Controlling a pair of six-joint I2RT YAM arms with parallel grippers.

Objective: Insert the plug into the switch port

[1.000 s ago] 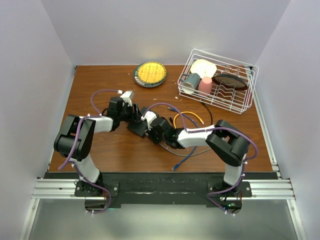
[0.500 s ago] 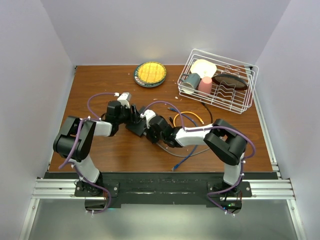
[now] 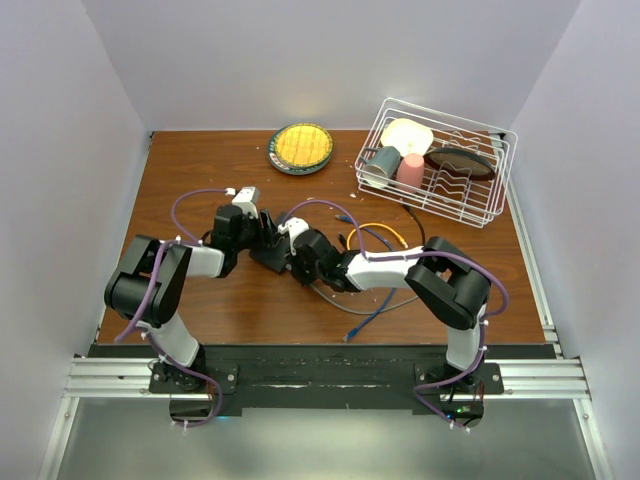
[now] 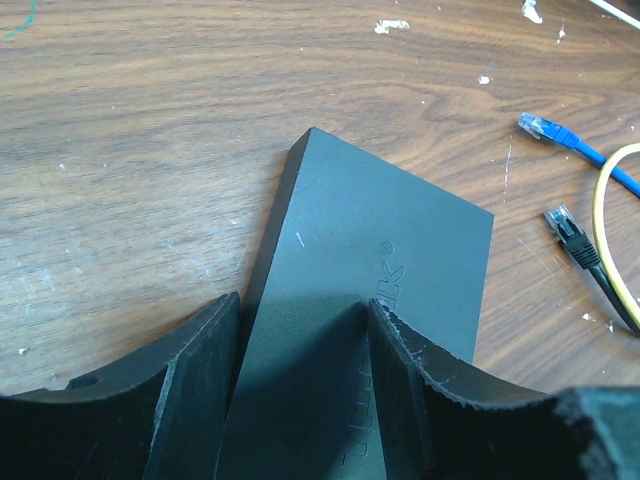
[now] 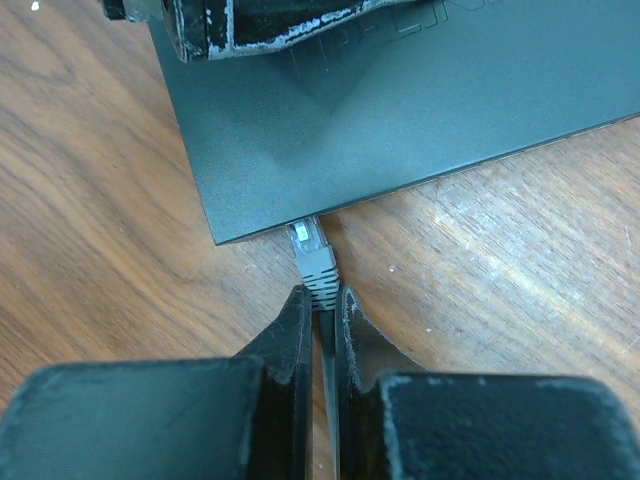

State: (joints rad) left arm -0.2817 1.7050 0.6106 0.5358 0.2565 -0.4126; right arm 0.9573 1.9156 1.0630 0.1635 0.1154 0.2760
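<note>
- Plug [image 5: 310,248], small, grey, clear-tipped, seen from the right wrist: held by its ribbed boot in the right end effector [image 5: 320,300], fingers pinched nearly together. Clear tip touching the long edge of the flat black rectangular switch box [image 5: 400,110] near a corner, low over the brown wooden desk [image 5: 480,260]. Port itself out of sight.
- Left wrist view: left end effector [image 4: 300,335] about half spread, one finger against the switch box side wall, the other on its top face. Seemingly clamped on the switch box to steady it.
- Top external view: both end effectors meeting over the switch box [image 3: 270,258], mid-desk.
- Step judged: final insertion. Next move calls for opening both end effectors, letting go of the plug and the switch box.
</note>
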